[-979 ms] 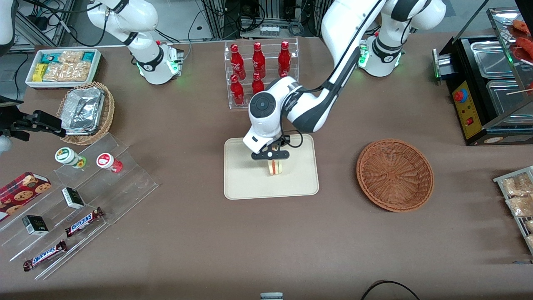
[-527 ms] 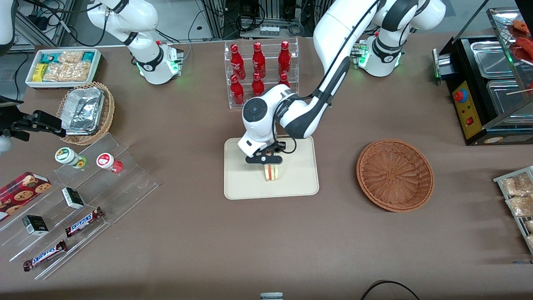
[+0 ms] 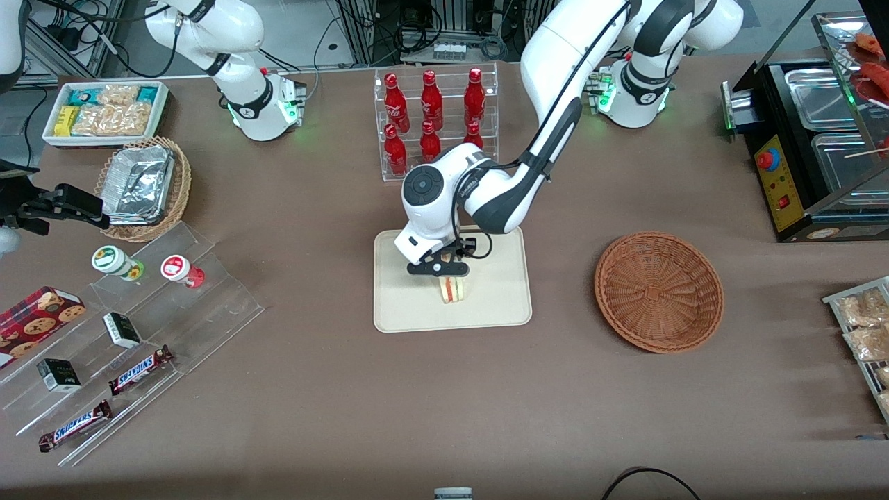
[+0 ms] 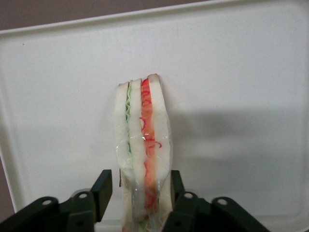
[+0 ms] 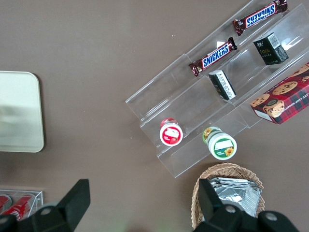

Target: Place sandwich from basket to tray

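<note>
The sandwich (image 3: 453, 290) stands on its edge on the cream tray (image 3: 410, 305), near the tray's middle. My left gripper (image 3: 445, 273) is right above it, fingers pointing down on either side of the wedge. In the left wrist view the sandwich (image 4: 142, 140) shows its green and red filling between the two black fingers (image 4: 102, 191). One finger stands a little apart from the bread and the other is at its side, so the gripper (image 4: 139, 187) is open. The reddish-brown basket (image 3: 658, 292) lies empty beside the tray, toward the working arm's end.
A clear rack of red bottles (image 3: 434, 118) stands farther from the front camera than the tray. Clear stepped shelves with snacks (image 3: 125, 333), a foil-tray basket (image 3: 142, 187) and a white snack bin (image 3: 104, 111) lie toward the parked arm's end. A black food warmer (image 3: 812, 153) is toward the working arm's end.
The gripper has moved a little toward the parked arm's end and come down with the sandwich, which now rests on the tray. Over the last half second it hardly moved.
</note>
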Action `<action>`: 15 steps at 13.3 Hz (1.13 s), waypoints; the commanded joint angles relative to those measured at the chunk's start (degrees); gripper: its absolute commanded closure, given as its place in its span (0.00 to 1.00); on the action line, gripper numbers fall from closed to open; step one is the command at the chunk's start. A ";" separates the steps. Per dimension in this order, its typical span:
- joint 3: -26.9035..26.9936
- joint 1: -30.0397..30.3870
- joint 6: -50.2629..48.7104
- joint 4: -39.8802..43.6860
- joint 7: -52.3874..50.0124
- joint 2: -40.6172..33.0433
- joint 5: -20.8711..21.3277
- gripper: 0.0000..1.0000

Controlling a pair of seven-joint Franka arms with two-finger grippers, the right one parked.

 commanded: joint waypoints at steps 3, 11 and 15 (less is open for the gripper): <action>1.30 -0.09 -5.86 1.79 -1.26 -4.24 0.41 0.00; 12.62 0.08 -18.00 0.65 -6.19 -17.24 -6.44 0.00; 20.53 0.08 -21.08 -3.64 -4.70 -25.76 -8.30 0.00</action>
